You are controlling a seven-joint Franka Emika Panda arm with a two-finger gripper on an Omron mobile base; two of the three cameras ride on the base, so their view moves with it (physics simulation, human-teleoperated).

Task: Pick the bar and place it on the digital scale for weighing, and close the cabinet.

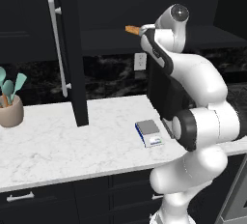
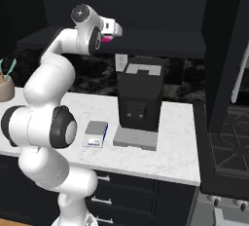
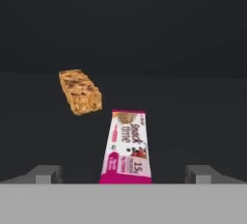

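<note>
Pink-magenta wrapper of the bar (image 3: 126, 147) lies flat on the dark cabinet shelf (image 3: 193, 121), lengthwise along the hand's line of sight, its near end centred between the two fingertips (image 3: 47, 174). Jaws wide open, gripping nothing; each tip stands well clear of the bar's sides. An orange-brown bar (image 3: 80, 91) lies just beyond and to the left, apart from the pink one. In the base views the gripper (image 2: 114, 31) reaches into the open cabinet (image 1: 72, 49) above the bench (image 1: 58, 146). The digital scale (image 1: 148, 132) sits on the bench beside the black machine (image 2: 140, 98), unloaded.
</note>
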